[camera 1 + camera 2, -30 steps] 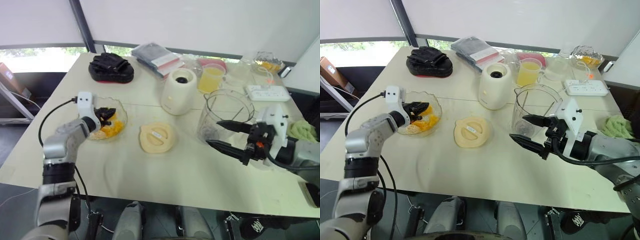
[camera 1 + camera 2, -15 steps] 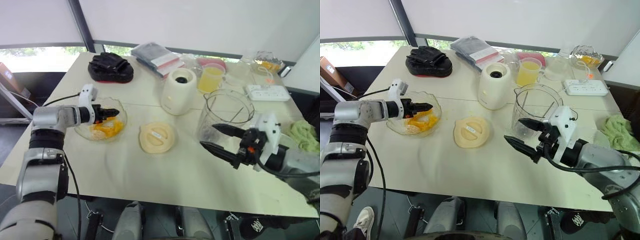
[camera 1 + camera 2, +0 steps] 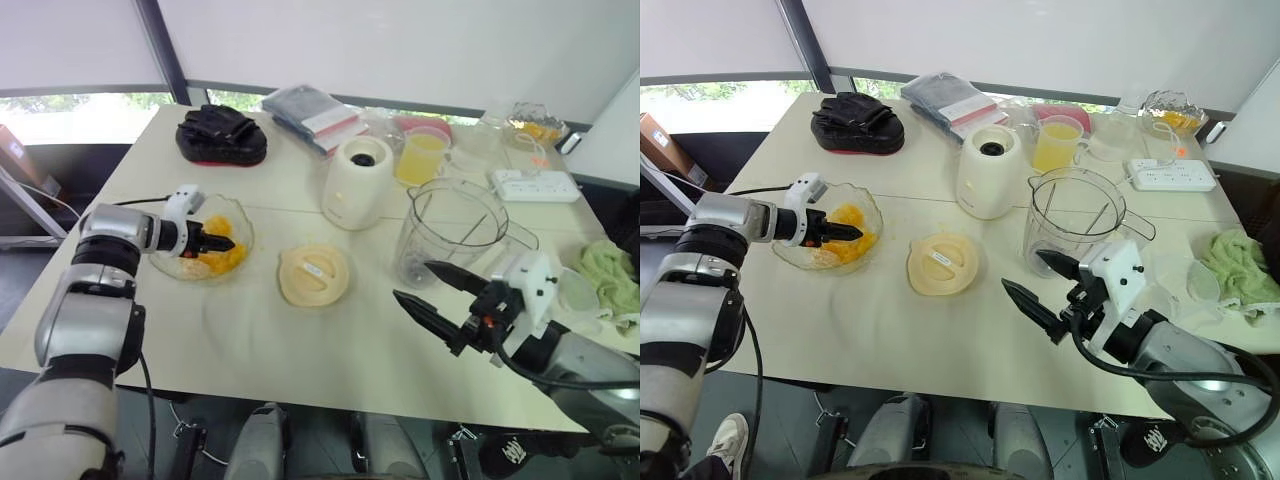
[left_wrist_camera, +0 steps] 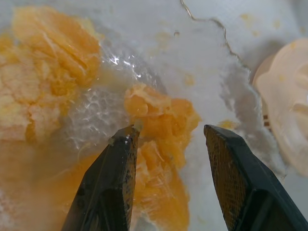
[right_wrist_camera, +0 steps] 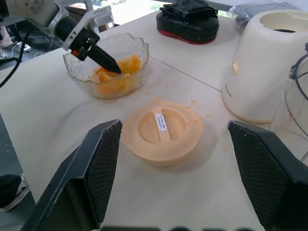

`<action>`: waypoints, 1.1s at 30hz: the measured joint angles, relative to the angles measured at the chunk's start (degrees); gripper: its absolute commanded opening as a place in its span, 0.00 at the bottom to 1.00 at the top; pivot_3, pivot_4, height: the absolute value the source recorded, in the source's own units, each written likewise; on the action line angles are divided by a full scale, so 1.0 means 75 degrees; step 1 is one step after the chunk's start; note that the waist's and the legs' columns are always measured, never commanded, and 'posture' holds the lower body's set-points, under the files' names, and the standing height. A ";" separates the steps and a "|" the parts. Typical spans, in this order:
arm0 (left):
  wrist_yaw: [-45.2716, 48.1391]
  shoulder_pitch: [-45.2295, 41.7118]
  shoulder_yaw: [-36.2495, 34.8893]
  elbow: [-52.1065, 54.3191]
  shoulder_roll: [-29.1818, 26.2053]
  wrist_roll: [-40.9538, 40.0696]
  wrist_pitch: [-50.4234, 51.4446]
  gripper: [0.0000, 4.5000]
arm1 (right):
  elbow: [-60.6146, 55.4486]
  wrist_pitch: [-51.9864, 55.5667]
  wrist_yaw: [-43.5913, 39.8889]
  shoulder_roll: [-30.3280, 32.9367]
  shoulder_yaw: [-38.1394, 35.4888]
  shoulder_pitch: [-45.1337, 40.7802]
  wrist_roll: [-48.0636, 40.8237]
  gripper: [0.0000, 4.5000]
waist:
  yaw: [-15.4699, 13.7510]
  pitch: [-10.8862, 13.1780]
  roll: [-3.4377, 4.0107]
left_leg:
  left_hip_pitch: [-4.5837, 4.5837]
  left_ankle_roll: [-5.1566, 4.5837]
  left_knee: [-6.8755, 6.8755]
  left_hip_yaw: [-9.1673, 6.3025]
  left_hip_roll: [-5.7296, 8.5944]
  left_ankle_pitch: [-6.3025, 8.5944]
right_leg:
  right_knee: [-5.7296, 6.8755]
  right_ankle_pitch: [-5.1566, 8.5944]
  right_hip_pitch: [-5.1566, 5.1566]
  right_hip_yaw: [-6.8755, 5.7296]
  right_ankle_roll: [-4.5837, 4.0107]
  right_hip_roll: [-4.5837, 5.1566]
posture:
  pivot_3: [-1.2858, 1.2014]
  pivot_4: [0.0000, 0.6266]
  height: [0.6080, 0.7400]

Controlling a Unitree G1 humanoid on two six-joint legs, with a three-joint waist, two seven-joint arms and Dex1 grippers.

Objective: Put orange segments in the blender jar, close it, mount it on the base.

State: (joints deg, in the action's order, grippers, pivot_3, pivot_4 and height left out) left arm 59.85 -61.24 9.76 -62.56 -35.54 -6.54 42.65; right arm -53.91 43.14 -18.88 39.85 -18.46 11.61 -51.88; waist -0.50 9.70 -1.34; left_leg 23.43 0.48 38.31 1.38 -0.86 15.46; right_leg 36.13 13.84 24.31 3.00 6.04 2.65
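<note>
Left gripper is down in the glass bowl on the left side of the table, tips right in among the orange segments. From the left wrist view its fingers are partly apart with one segment sitting between them. The one finger looks like it's touching the edge of that piece and the other is off it, so nothing's actually pinched. More segments are piled in the rest of the bowl.

Right gripper hangs over the bare table on the near right with its fingers spread wide, holding nothing. It's just near of the jar, not touching it.

The jar stands upright on the table, open at the top, and I can't see any orange inside. The lid lies flat in the middle of the table, between bowl and jar. The cream base stands just beyond the lid, to the far left of the jar and apart from it.

Farther back there's a cup of juice and a power strip, plus a green cloth at the right edge.
</note>
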 measured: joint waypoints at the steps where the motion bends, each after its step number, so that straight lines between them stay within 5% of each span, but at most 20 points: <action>1: 0.0013 -0.0007 0.0007 -0.0144 0.0030 0.0083 -0.0132 0.50 | -0.0022 -0.0012 0.0049 -0.0002 0.0004 0.0035 0.0001 0.82 | -0.0003 0.0000 -0.0001 | 0.0001 0.0000 0.0000 0.0000 0.0000 0.0000 | 0.0000 0.0000 0.0000 0.0000 0.0000 0.0000 | 0.52 0.24 1.00; 33: -0.0995 -0.0136 -0.0525 -0.1174 0.0986 0.0897 -0.1606 0.50 | -0.0141 -0.0033 0.0379 0.0574 -0.0202 -0.0081 -0.0492 0.82 | -0.0017 -0.0006 -0.0003 | -0.0004 0.0000 0.0001 -0.0003 0.0000 0.0000 | 0.0007 -0.0015 -0.0004 0.0000 0.0027 0.0000 | 0.52 0.24 1.00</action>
State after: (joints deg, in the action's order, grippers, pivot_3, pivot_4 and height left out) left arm 52.39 -62.26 5.83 -71.37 -28.14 0.19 30.61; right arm -54.97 42.89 -16.03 44.16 -19.97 11.00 -55.57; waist -0.62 9.65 -1.37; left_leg 23.40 0.48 38.32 1.36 -0.86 15.46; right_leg 36.18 13.73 24.28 3.00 6.24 2.65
